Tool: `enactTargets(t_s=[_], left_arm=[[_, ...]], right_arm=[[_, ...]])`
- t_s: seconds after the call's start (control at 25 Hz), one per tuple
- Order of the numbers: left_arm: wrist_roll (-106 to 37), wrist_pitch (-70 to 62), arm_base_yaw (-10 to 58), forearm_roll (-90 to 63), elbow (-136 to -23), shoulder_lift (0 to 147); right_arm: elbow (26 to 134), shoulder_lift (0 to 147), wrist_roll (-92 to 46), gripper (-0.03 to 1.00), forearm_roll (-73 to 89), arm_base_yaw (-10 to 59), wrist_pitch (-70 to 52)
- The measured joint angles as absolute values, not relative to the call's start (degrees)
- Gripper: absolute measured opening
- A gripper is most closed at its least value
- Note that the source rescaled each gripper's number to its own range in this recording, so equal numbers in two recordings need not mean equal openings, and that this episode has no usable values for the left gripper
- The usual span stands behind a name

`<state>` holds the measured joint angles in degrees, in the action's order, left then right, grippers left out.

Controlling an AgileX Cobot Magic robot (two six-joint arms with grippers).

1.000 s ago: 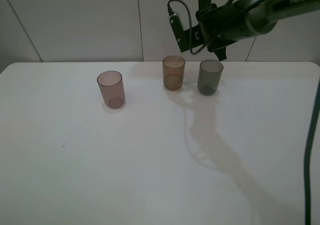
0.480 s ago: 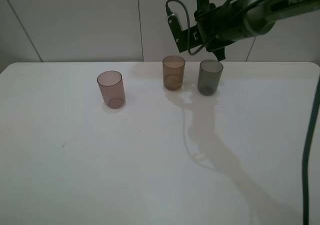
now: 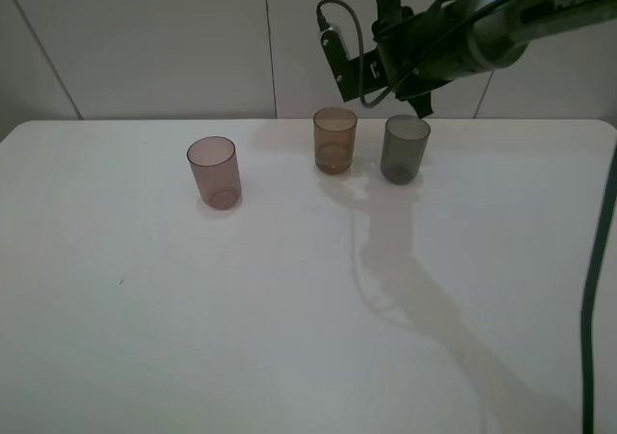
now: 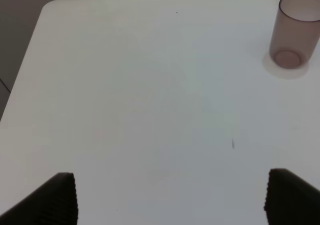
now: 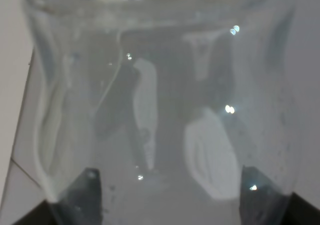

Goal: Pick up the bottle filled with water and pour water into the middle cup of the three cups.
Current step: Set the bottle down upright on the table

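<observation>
Three tinted cups stand on the white table (image 3: 193, 309): a mauve-pink one (image 3: 213, 172) at the left, the amber-brown middle cup (image 3: 335, 140), and a dark grey one (image 3: 405, 148) close to its right. My right gripper (image 3: 397, 56) hangs high above the gap between the amber and grey cups. In the right wrist view the clear bottle (image 5: 160, 100) fills the frame, with the right gripper (image 5: 170, 192) shut on it and droplets on its wall. No stream of water can be made out. The left gripper (image 4: 172, 200) is open over bare table, the pink cup (image 4: 295, 30) far from it.
A pale panelled wall (image 3: 145, 39) rises behind the table's far edge. A dark cable (image 3: 600, 260) hangs along the right side. The arm's shadow (image 3: 405, 280) runs across the table from the amber cup toward the front right.
The right wrist has edged slightly left and turned a little above the cups. The three cups have stayed where they were.
</observation>
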<state>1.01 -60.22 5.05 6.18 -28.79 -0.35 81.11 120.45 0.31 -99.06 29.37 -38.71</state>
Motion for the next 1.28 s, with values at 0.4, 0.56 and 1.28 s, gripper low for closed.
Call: enactTargets(t_s=[0.4,0.56,1.28], left_arm=[[1.01,-60.22,5.05,6.18,-28.79,-0.35],[1.01,-60.22,5.05,6.18,-28.79,-0.35],[1.01,-60.22,5.05,6.18,-28.79,-0.35]], right_arm=[[81.11,119.73,0.42,0.02,-98.43,29.52,-38.09],[81.11,116.32,0.47,0.02,-90.71,30.05,-35.58],[61.93,98.85,0.47,0.02,-25.13,28.70,-10.65]])
